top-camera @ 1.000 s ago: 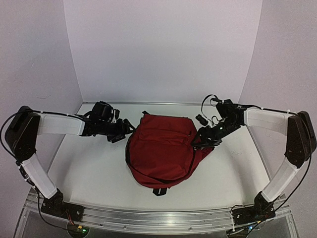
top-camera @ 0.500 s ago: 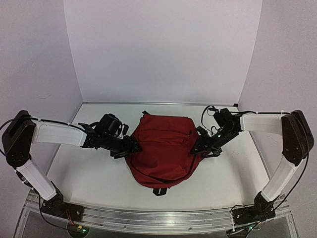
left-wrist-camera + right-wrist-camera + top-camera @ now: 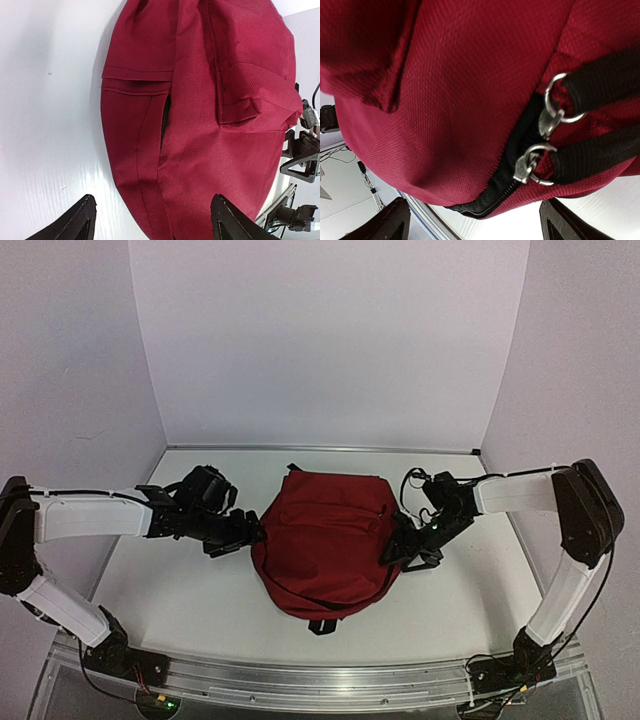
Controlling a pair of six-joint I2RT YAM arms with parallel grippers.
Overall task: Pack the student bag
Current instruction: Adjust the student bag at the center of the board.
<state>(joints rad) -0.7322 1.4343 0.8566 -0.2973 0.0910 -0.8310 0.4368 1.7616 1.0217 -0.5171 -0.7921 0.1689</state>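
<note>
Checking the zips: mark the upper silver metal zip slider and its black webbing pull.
Upper silver metal zip slider [image 3: 547,121]: right wrist view, slider body.
Black webbing pull [image 3: 605,75]: right wrist view, strap's middle.

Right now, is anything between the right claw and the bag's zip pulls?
Nothing visible. In the right wrist view the two metal zip pulls sit directly ahead of the open right claw on the student bag, with only red fabric and their black straps around them.

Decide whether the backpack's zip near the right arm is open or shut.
Shut, where visible: two metal zip pulls sit together on the red backpack, black teeth beside them meshed. The rest is hidden.
</note>
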